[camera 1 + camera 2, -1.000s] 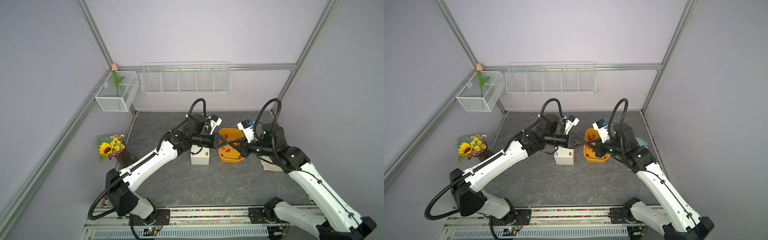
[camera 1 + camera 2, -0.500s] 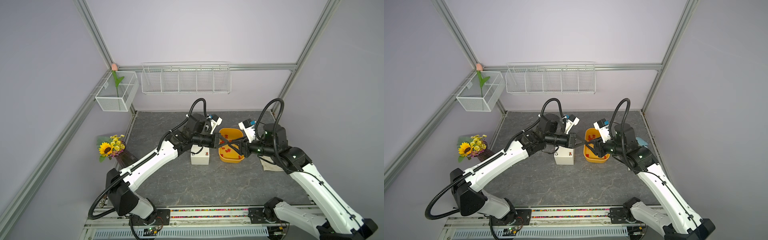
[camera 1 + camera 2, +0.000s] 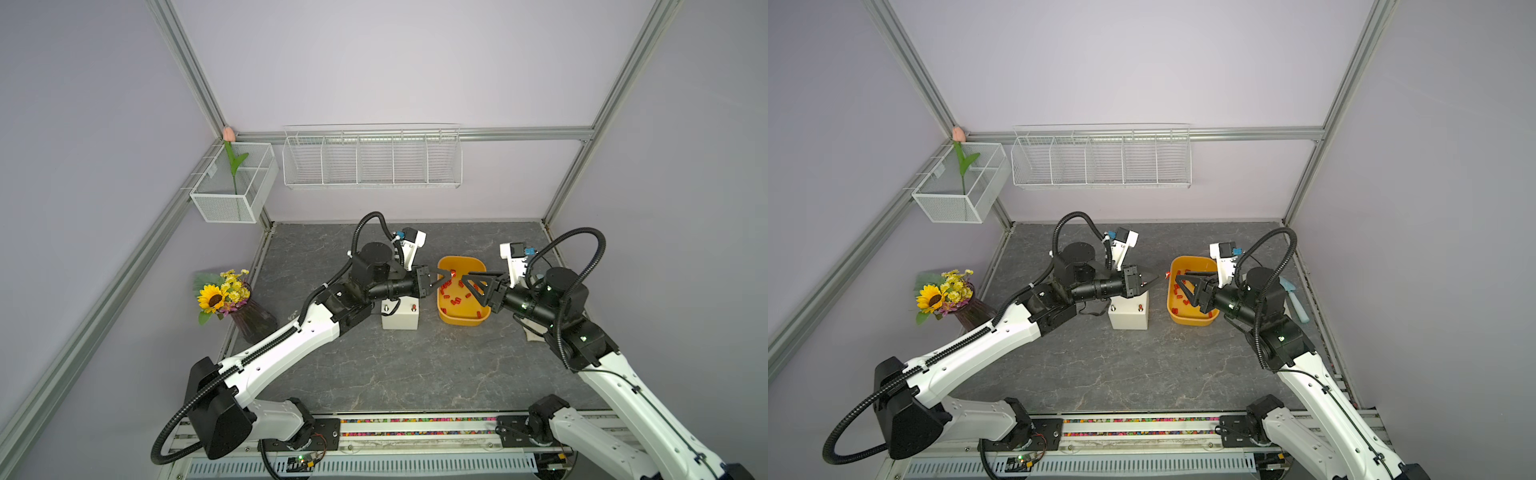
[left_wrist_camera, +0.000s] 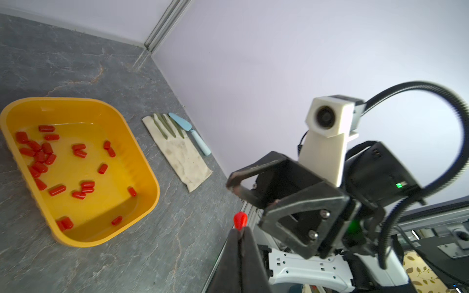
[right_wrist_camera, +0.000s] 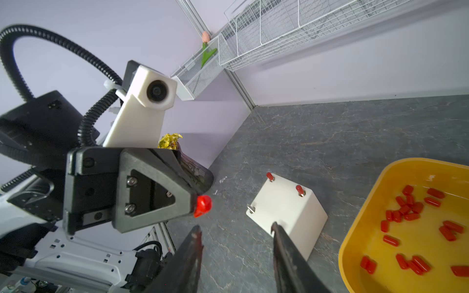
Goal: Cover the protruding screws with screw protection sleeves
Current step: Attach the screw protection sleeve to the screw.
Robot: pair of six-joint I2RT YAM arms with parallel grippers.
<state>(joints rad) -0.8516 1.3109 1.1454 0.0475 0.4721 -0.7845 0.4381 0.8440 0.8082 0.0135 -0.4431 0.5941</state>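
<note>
My left gripper [image 3: 450, 274] [image 4: 240, 229] is shut on one red sleeve [image 4: 240, 220] [image 5: 203, 204], pinched at its end and held in the air between the white box [image 3: 400, 318] [image 5: 286, 210] and the yellow tray [image 3: 461, 321] [image 4: 149, 177]. My right gripper [image 3: 466, 277] [image 5: 236, 229] faces it, open and empty, above the tray. Several screw protection sleeves [image 4: 40, 154] [image 5: 406, 208] lie loose in the tray. On the box, two protruding screws wear red sleeves [image 5: 269, 176] [image 5: 299, 189]. One screw [image 5: 251, 209] is bare. My right finger hides the fourth corner.
A vase of sunflowers [image 3: 232, 299] stands at the table's left edge. A dirty white glove [image 4: 182, 157] and a light blue tool [image 4: 190, 132] lie by the right wall. Wire baskets [image 3: 372, 158] hang on the back wall, above the table.
My right gripper has opened and drawn back to the right from the left gripper's tip. The red sleeve stays in the left gripper, which has drawn back a little to the left.
</note>
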